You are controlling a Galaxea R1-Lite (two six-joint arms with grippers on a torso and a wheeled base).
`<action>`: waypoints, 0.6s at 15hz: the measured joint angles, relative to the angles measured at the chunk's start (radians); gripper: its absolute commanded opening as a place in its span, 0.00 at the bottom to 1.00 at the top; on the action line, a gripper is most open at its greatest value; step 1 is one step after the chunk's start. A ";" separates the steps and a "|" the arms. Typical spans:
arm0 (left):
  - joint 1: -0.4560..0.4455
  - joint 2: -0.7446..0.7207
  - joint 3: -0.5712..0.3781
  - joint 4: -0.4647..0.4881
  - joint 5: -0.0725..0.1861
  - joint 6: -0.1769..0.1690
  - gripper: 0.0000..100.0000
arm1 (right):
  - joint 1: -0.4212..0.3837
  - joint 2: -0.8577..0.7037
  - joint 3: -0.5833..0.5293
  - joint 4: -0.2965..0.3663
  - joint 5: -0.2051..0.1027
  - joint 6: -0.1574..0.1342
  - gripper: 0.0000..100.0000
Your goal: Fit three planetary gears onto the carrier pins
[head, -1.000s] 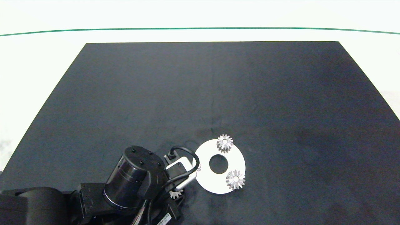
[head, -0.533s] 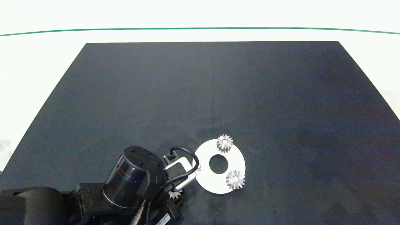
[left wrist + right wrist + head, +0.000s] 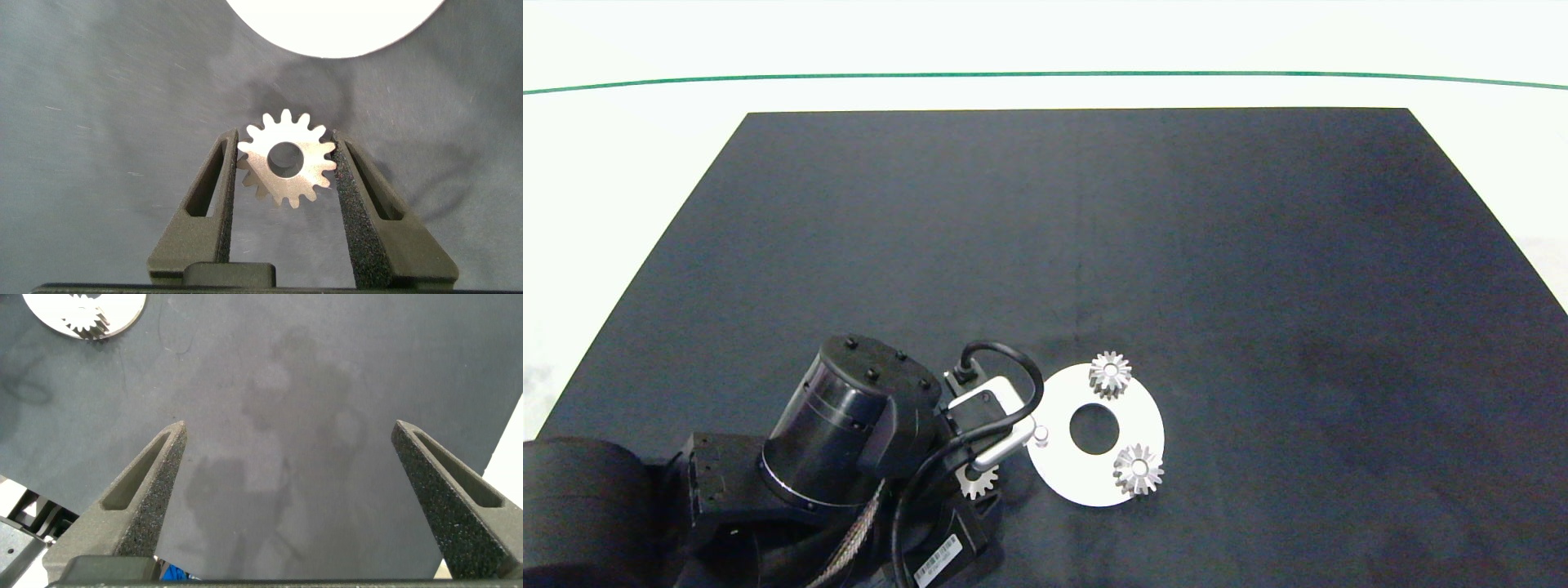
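We note a bright, shiny metal gear [image 3: 286, 159] between matt, grainy foam-like finger pads [image 3: 353, 196]; matt dark mat [image 3: 1094, 245]; smooth white disc [image 3: 1143, 416].

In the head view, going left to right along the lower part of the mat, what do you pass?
Left arm → gear held in the left gripper → bare carrier pin → far gear on the disc → near gear.

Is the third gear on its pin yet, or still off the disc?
Off. The left pincer grips the third gear above the mat, beside the white disc; its pin stands bare.
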 measured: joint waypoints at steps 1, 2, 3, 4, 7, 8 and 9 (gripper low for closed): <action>-0.006 -0.005 -0.034 0.035 0.011 0.000 0.04 | 0.000 -0.001 0.000 0.000 0.000 0.000 1.00; -0.012 -0.008 -0.062 0.057 0.017 0.000 0.04 | 0.000 -0.002 0.000 0.000 0.000 0.000 1.00; -0.016 -0.009 -0.089 0.065 0.021 0.000 0.04 | 0.000 -0.004 0.000 0.001 0.000 0.000 1.00; -0.020 -0.008 -0.107 0.068 0.025 0.000 0.04 | 0.000 -0.006 0.000 0.001 0.000 0.000 1.00; -0.041 0.008 -0.129 0.052 0.027 -0.010 0.04 | 0.000 -0.010 0.000 0.000 0.000 0.000 1.00; -0.050 0.017 -0.133 0.037 0.027 -0.013 0.04 | 0.000 -0.012 -0.001 0.000 0.000 0.000 1.00; -0.056 0.030 -0.135 0.015 0.027 -0.015 0.04 | 0.000 -0.013 -0.002 0.000 -0.001 0.000 1.00</action>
